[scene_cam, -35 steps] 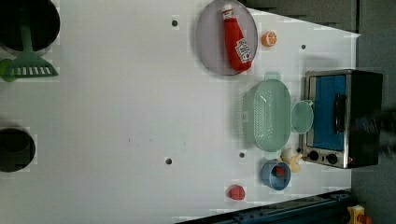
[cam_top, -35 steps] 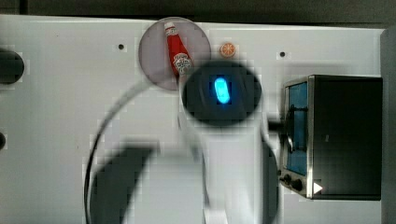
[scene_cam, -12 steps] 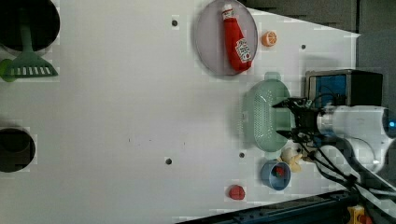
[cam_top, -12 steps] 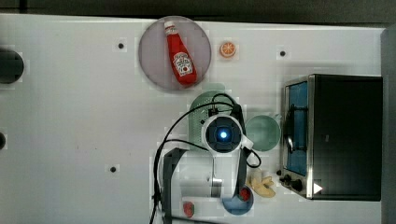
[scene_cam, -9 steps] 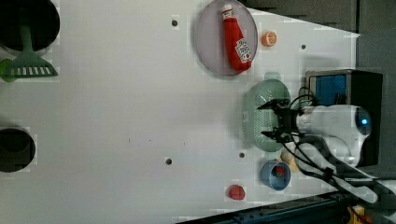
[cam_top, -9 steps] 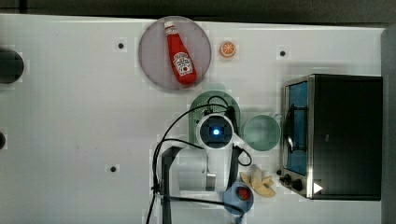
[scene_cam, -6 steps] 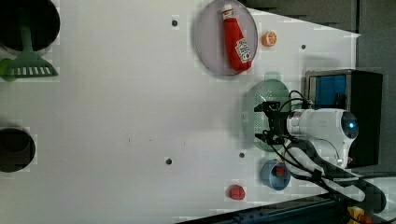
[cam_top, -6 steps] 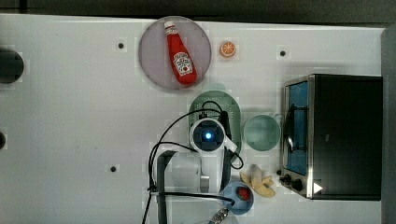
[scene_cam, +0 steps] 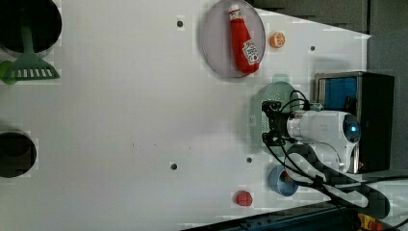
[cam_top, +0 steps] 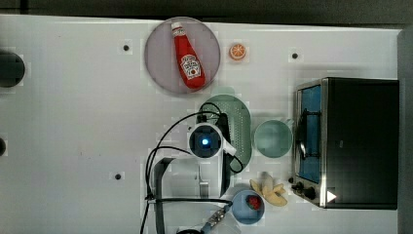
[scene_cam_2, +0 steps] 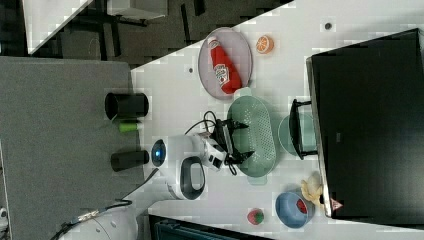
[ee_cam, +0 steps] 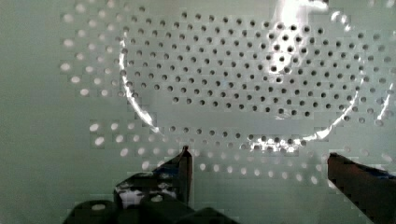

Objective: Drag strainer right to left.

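Fingers (ee_cam: 184,165) of the white robot arm (scene_cam_2: 182,165) stood spread wide apart, clamped on nothing, both dark tips poised inside the pale mint-green oval plastic strainer (scene_cam_2: 256,135), its hole-dotted floor directly beneath them. In the right view the wrist reached over the strainer's rim, fingers (scene_cam_2: 239,126) pointing into the bowl. On the white surface (scene_cam: 120,120), a plain round mint-green cup (cam_top: 272,138) sat just beyond the strainer's far side from the arm, beside a black toaster oven (cam_top: 358,141).
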